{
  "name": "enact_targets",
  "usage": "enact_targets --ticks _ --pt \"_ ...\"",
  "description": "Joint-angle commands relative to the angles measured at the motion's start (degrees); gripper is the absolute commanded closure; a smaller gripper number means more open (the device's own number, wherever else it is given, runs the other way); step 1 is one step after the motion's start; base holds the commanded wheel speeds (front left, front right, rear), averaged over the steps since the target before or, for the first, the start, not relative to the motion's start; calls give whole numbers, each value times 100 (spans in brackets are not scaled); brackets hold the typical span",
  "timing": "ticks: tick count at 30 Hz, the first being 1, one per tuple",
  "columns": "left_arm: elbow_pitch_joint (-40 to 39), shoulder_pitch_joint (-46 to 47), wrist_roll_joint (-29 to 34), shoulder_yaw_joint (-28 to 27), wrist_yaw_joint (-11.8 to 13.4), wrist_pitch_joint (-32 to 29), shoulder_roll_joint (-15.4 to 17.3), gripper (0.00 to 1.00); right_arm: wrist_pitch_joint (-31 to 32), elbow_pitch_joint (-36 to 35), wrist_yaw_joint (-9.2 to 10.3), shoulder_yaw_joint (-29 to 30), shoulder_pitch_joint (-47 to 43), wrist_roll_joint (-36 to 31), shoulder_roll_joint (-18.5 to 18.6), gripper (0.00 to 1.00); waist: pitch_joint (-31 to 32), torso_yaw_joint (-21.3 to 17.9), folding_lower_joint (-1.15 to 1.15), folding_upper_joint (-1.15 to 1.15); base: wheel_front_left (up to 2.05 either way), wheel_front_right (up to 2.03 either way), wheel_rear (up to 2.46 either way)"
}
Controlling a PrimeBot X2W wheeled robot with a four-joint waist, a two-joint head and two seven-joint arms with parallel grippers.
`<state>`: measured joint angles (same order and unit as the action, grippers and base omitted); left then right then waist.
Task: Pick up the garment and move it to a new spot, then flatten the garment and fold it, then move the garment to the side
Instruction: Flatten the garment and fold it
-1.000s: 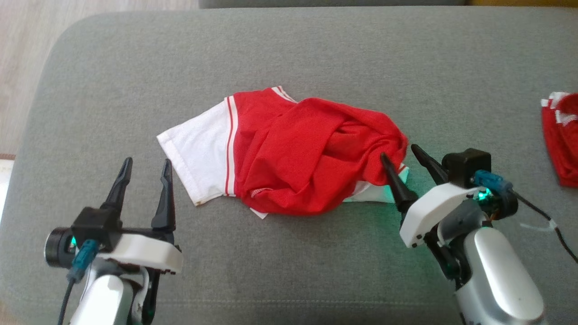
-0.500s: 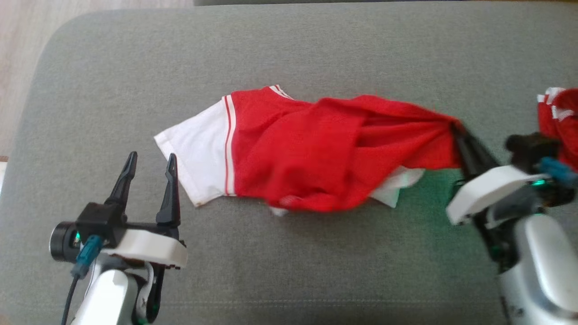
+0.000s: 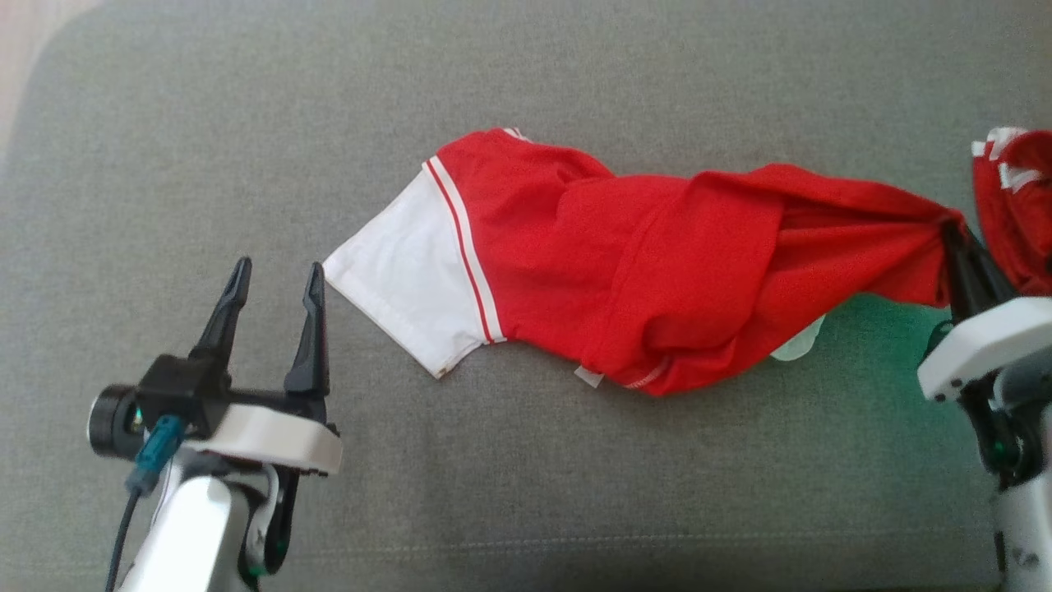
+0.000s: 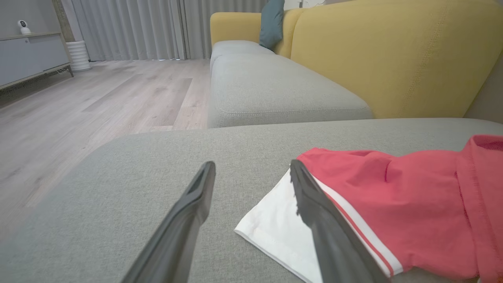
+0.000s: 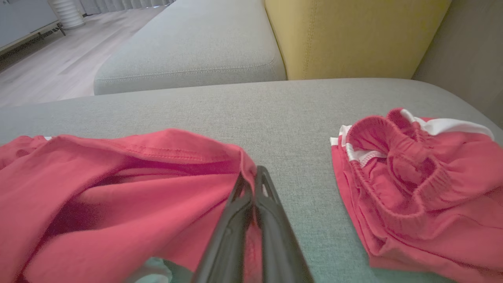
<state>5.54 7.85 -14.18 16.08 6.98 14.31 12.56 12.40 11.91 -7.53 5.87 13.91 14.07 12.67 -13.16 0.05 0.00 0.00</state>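
Right tool point(image 3: 953, 237) now clamped on red garment point(image 3: 657, 271) edge, has dragged it rightward, stretched; left tool point(image 3: 278, 267) agape, empty.

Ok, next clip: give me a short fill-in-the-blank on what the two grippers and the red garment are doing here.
1. The right gripper is ____ on one end of the red garment.
2. The left gripper hovers with its jaws ____, holding nothing.
3. The sleeve lying nearest the left gripper is ____ in colour.
4. The sofa backrest behind the grey seat is ____.
Missing words: shut; open; white; yellow.
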Motion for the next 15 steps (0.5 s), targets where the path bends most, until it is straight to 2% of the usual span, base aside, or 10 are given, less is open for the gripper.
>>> enact_targets --ticks 1,10,11,12,13,14,15 --pt "-219 332 71 -214 -30 68 105 0 -95 -102 4 -94 307 46 157 100 -87 -2 0 0 0 0 0" --pt "-214 556 133 -158 -140 68 26 0 -533 1196 4 -536 1141 379 315 100 -361 118 0 0 0 0 0" --pt "-205 569 138 -149 -153 68 13 0 -595 1369 4 -582 1197 389 341 94 -379 130 0 0 0 0 0" --pt "-199 583 145 -142 -165 68 1 0 -666 1535 4 -590 1248 442 331 69 -395 140 0 0 0 0 0" --pt "-192 596 151 -136 -177 68 -11 0 -753 1678 4 -594 1291 469 324 39 -405 149 0 0 0 0 0" --pt "-185 607 156 -131 -190 68 -23 0 -874 1805 4 -597 1326 450 337 0 -415 158 0 0 0 0 0" --pt "-182 615 160 -131 -201 69 -32 0 -1018 1913 4 -582 1358 454 328 0 -422 162 0 0 0 0 0"
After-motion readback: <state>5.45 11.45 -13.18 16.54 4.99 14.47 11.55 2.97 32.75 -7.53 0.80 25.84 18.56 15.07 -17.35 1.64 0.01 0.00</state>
